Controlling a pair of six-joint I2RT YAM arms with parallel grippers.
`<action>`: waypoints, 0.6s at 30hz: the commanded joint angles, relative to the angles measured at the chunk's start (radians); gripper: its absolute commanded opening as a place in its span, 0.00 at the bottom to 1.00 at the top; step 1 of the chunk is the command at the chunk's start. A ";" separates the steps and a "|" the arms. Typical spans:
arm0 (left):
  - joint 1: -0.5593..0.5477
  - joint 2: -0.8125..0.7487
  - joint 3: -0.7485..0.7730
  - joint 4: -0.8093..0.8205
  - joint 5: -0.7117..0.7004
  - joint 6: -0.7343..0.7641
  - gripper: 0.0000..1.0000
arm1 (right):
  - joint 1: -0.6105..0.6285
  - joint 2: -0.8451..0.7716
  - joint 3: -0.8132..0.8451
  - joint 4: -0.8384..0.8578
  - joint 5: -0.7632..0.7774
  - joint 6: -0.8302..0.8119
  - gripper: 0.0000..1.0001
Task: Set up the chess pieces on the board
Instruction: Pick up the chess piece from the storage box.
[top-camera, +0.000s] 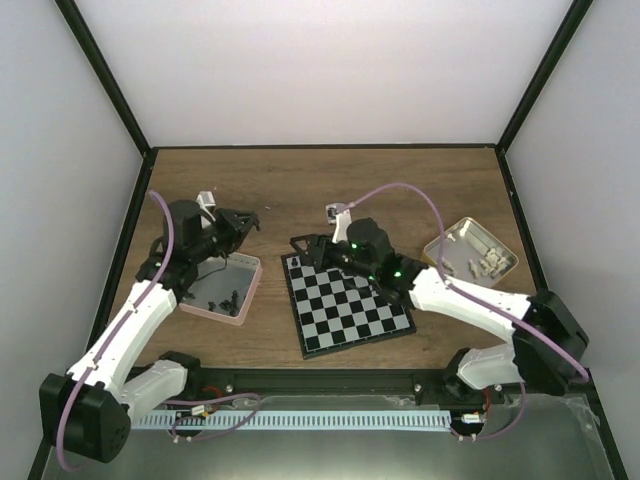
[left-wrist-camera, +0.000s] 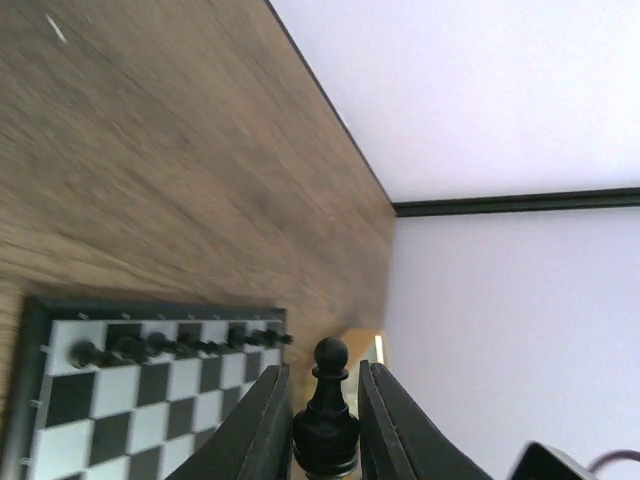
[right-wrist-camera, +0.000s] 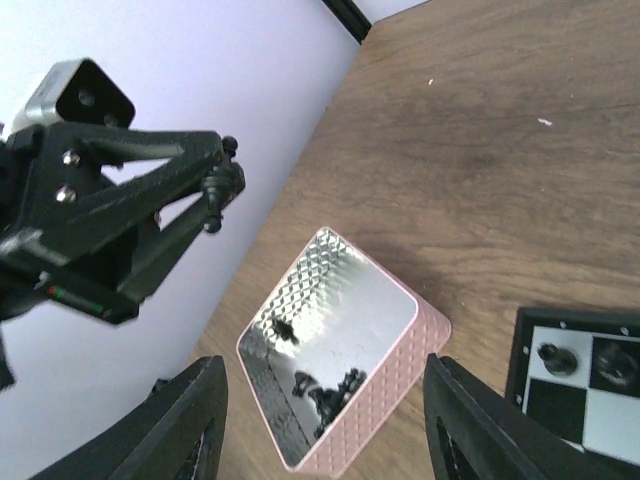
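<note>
A black pawn (left-wrist-camera: 327, 415) sits pinched between fingers (left-wrist-camera: 262, 430) of the left end effector (top-camera: 247, 220).

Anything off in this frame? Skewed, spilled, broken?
Only the board: it lies rotated, not square to the edges of the table. Nothing spilled; loose pieces sit inside the pink tray and the tin. Left claw holds a black pawn on its side.

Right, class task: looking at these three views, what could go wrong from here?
The black pawn is pinched only low down between the left jaws, so it may slip or tilt. The right arm hangs over the board's far left corner, so the arms might collide there. The row of black pieces stands tightly packed; a neighbour could be knocked.
</note>
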 joint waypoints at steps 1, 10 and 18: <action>-0.051 0.011 -0.040 0.160 0.036 -0.255 0.20 | 0.053 0.091 0.113 0.068 0.122 0.023 0.55; -0.189 0.110 -0.073 0.253 -0.008 -0.372 0.20 | 0.085 0.096 0.064 0.042 0.178 0.112 0.52; -0.245 0.160 -0.103 0.314 -0.011 -0.449 0.20 | 0.085 0.071 0.013 0.015 0.179 0.199 0.43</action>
